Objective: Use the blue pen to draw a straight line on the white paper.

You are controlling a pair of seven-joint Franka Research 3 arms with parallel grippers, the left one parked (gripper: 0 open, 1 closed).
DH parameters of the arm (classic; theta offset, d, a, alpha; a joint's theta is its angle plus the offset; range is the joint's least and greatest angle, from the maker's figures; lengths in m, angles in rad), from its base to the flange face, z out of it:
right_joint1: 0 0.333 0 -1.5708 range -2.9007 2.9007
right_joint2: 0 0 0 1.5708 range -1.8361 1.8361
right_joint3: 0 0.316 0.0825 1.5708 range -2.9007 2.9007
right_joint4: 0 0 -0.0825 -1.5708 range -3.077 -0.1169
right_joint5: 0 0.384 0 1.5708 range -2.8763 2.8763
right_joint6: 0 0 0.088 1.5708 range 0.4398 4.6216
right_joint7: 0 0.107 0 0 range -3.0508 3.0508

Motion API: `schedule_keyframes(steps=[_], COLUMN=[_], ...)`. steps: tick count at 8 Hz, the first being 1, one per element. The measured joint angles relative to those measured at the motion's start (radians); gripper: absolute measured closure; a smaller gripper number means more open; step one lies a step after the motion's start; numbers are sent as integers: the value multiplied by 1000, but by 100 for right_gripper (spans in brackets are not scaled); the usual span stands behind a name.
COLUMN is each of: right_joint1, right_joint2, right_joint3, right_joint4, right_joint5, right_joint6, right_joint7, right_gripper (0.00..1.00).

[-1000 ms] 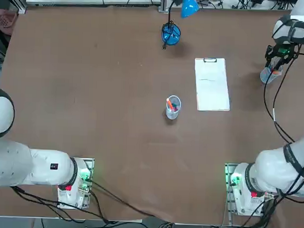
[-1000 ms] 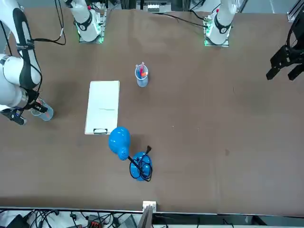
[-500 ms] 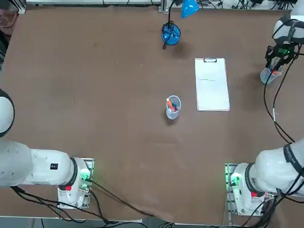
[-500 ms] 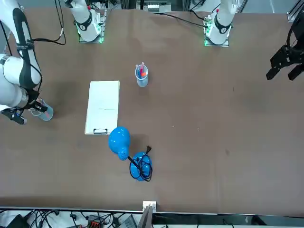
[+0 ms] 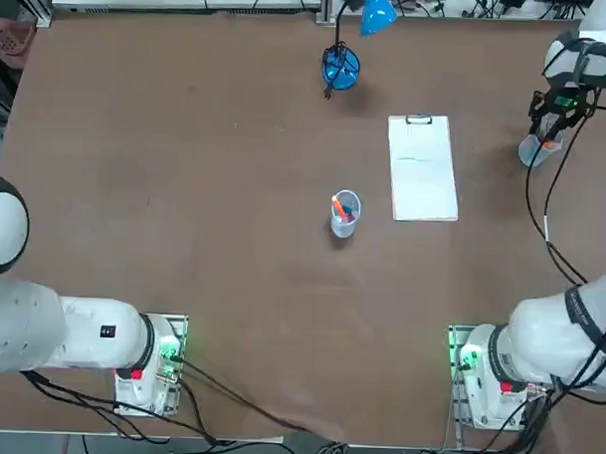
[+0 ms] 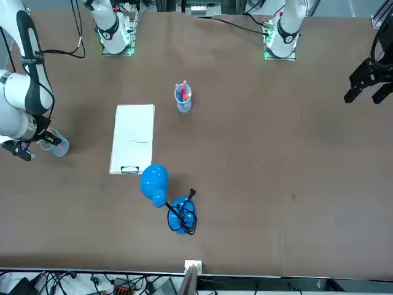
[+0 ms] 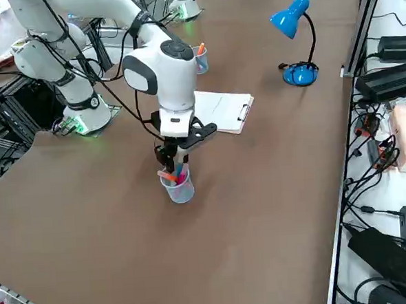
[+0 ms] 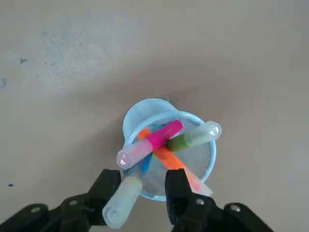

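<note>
Brown and broad, the bench (image 5: 185,183) carries few things. Near its middle lies the white paper (image 5: 422,168) with its clip toward the far edge, and just beside it stands a clear cup (image 5: 344,214) of pens. At the far edge sits a blue desk lamp (image 5: 340,65).

Well off to the paper's right, the right gripper (image 8: 143,186) points down over a second clear cup (image 8: 166,154) near the bench's right edge; the side view shows it (image 7: 172,158) directly above that cup (image 7: 178,186). In the wrist view the fingers (image 8: 177,188) stand partly closed around a pale capped pen (image 8: 121,202) that leans out of the cup. Whether they press on it cannot be told.

The pen between the fingers is the blue pen (image 8: 146,163); its blue part shows as a short piece inside this cup, under a crossed pink pen (image 8: 150,142), orange pen (image 8: 170,162) and green pen (image 8: 193,137).
</note>
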Motion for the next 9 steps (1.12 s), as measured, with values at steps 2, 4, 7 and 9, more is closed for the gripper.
schedule_keyframes(steps=[2,4,7,9], right_joint1=[0,0,0,0], right_joint2=[0,0,0,4], right_joint3=[0,0,0,0], right_joint4=[0,1,3,3], right_joint5=[0,0,0,0], right_joint6=[3,8,12,13], right_joint7=[0,0,0,0], right_gripper=[44,44,46,48])
